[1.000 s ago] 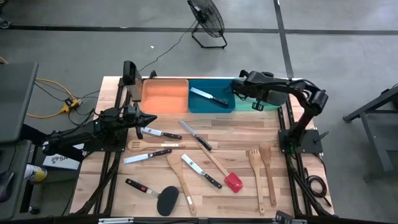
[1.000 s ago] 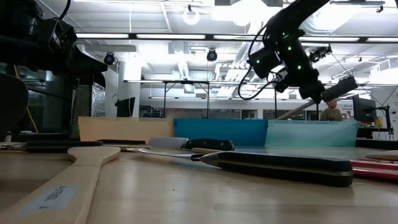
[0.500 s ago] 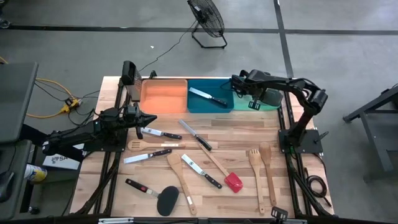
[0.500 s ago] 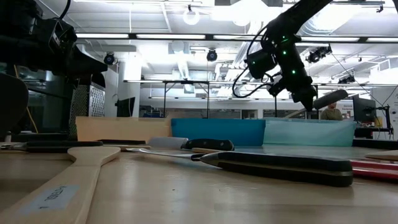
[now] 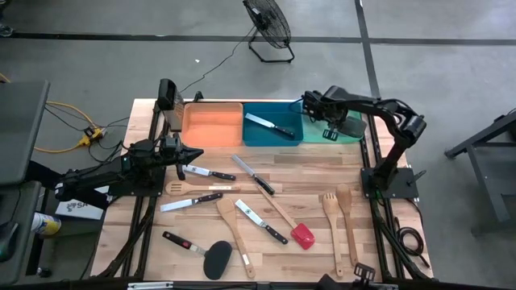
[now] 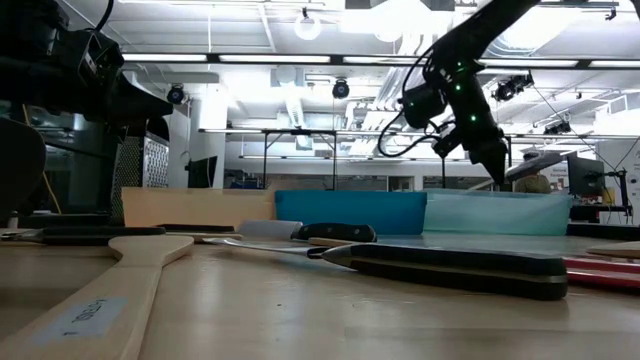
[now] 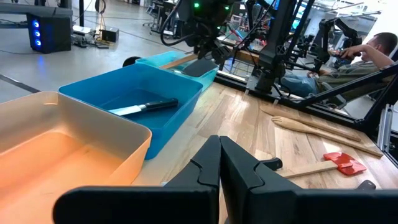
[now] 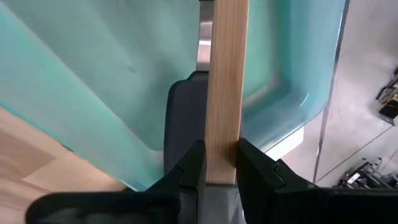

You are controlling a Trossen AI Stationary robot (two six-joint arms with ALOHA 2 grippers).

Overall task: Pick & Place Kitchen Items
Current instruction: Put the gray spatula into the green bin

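A grey concrete floor (image 5: 97,72) crossed by dark lines is seen around the wooden table (image 5: 298,173). A black floor fan (image 5: 268,28) is placed behind it. Bright ceiling lights (image 6: 300,25) are shown overhead.

I can read no text with certainty in any view. A pale label (image 6: 85,318) on the handle of the nearest wooden utensil (image 6: 70,305) carries dark print, but I cannot make out its characters. A white box (image 5: 76,207) left of the table shows illegible lettering.
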